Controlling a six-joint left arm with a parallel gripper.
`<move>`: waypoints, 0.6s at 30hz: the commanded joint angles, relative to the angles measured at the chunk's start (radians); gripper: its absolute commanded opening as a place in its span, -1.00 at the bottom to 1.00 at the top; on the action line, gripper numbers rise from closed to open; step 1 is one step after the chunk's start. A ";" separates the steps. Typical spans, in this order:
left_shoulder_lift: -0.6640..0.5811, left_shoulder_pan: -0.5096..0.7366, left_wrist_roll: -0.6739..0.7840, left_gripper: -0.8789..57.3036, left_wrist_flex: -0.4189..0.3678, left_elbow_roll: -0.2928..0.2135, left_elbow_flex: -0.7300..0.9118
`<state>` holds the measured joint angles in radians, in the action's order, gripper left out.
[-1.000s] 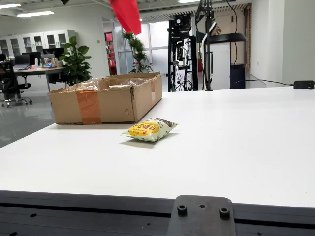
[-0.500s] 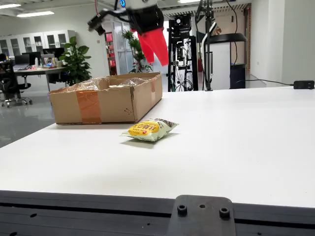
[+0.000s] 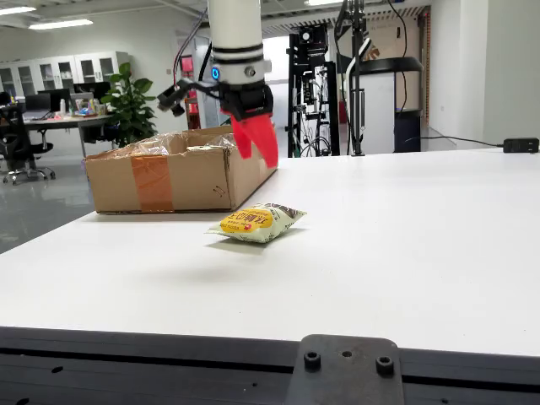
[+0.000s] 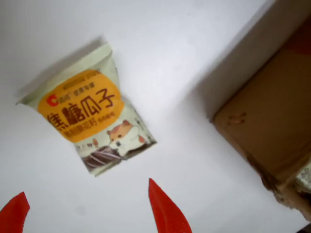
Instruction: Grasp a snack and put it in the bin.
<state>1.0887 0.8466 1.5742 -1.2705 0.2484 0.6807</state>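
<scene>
the gripper (image 3: 254,142) hung above the white tabletop (image 3: 405,236), its red jaws spread wide and holding nothing. in the wrist view the two red fingertips (image 4: 165,213) showed at the bottom edge, well apart from each other, with bare tabletop between them.

the snack packet (image 3: 257,223) lay flat on the tabletop, below the jaws and slightly nearer the fixed camera. in the wrist view the snack packet (image 4: 87,128) sat ahead of the jaws, roughly centred on the gap between them, and skewed relative to the line between the tips. the cardboard box (image 3: 181,169), which served as the bin, stood behind and beside the jaws in the fixed view; its corner (image 4: 265,121) appeared to the right of the jaws in the wrist view. packet and box were apart.

handling judgement: the packet appeared light, soft and puffed, with a glossy film skin likely to slide on the smooth tabletop. the crimped ends would offer little to hold. the best hold was judged to be across the short width at the filled middle, with the jaws turned to match its skew and closed gently to avoid crushing the contents.
</scene>
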 commanded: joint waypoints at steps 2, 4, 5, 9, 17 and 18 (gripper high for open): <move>0.068 -0.009 -0.003 0.66 0.000 -0.003 -0.048; 0.100 -0.011 -0.003 0.67 -0.001 -0.005 -0.076; 0.114 -0.011 -0.003 0.67 -0.002 -0.005 -0.090; 0.154 -0.014 -0.003 0.69 -0.004 -0.007 -0.122; 0.179 -0.023 -0.003 0.71 -0.007 -0.007 -0.130; 0.182 -0.024 -0.003 0.71 -0.007 -0.007 -0.130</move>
<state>1.2699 0.8229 1.5718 -1.2780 0.2419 0.5442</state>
